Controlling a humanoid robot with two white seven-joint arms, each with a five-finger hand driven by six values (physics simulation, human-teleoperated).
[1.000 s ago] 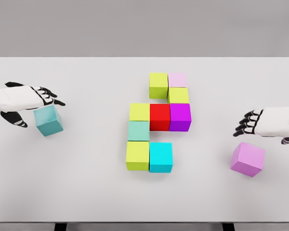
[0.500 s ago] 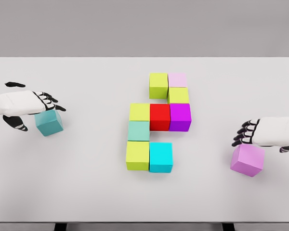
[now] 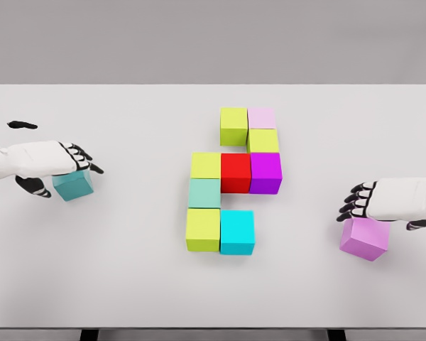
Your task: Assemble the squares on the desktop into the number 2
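Observation:
Nine cubes sit joined in the middle of the white table [image 3: 128, 277]. A lime cube [image 3: 233, 126] and a pale pink cube [image 3: 262, 117] lie at the back, with a second lime cube [image 3: 263, 141] below the pink one. A yellow cube [image 3: 206, 165], a red cube [image 3: 236, 172] and a magenta cube [image 3: 265, 172] form the middle row. A mint cube [image 3: 204, 192], a lime cube [image 3: 203, 229] and a cyan cube [image 3: 237, 231] follow in front. My left hand [image 3: 68, 169] hovers open over a loose teal cube [image 3: 76, 186]. My right hand [image 3: 378, 212] is open just above a loose violet cube [image 3: 366, 239].
The table's front edge runs along the bottom of the view and its back edge meets a grey wall. Bare tabletop lies between each loose cube and the joined group.
Both hands have come down. The left moved right and down over the teal cube, and the right sank onto the top of the violet cube. No cube has shifted.

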